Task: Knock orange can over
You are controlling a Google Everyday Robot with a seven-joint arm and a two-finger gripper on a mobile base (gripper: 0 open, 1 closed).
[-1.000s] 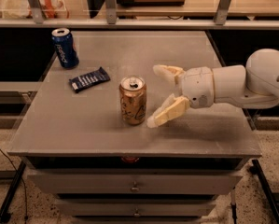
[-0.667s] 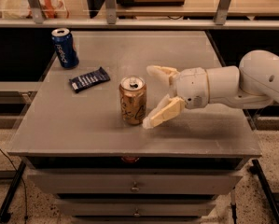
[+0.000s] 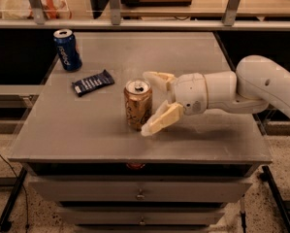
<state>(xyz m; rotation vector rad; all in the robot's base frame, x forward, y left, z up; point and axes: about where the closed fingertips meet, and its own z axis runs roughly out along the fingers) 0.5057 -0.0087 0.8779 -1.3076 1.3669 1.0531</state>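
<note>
**End effector closes in on the upright orange can**

A grey surface [image 3: 110,147] on top of a drawer unit [image 3: 139,194] fills most of the view. The white arm [image 3: 261,84] reaches in from the right, low over the top.

Its end effector [image 3: 147,103] is spread wide and grips nothing. One pale finger lies behind the can's upper right edge and the other angles down in front of its lower right side. Whether that lower tip actually touches the can cannot be told.

The orange can [image 3: 137,106] stands upright near the middle of the surface, slightly towards the front edge. Its body is shiny orange-gold with dark lettering running down the side, and its silver top shows the pull tab and opening.

A blue can [image 3: 67,50] stands upright at the far left corner. A dark wrapper [image 3: 92,82] lies flat between the two cans.

Compared with a second ago, the end effector has slid left, so its fingertips now bracket the can's right side rather than sitting clear of it. The orange can has not shifted or tipped, and the blue can and wrapper are where they were.
</note>
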